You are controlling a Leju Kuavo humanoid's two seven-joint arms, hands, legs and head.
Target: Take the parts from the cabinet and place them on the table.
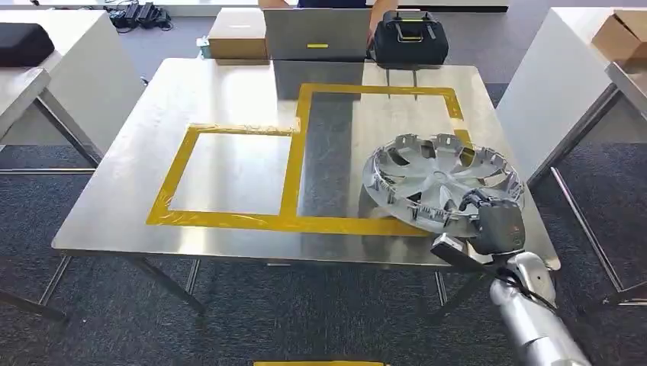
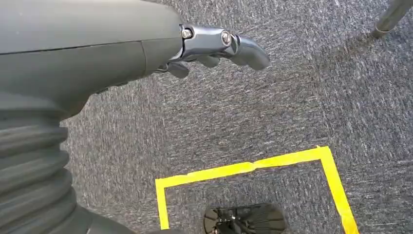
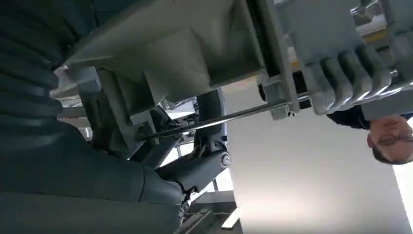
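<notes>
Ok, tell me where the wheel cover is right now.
In the head view, the wheel cover sits at the table's near right corner, overlapping the larger yellow tape rectangle, with the right hand gripping its near rim.

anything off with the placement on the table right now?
Yes. The hubcap sits at the near right corner of the larger yellow tape frame, covering the tape there rather than lying fully inside it. It also looks tilted, not flat. The right hand grips its near rim.
</notes>
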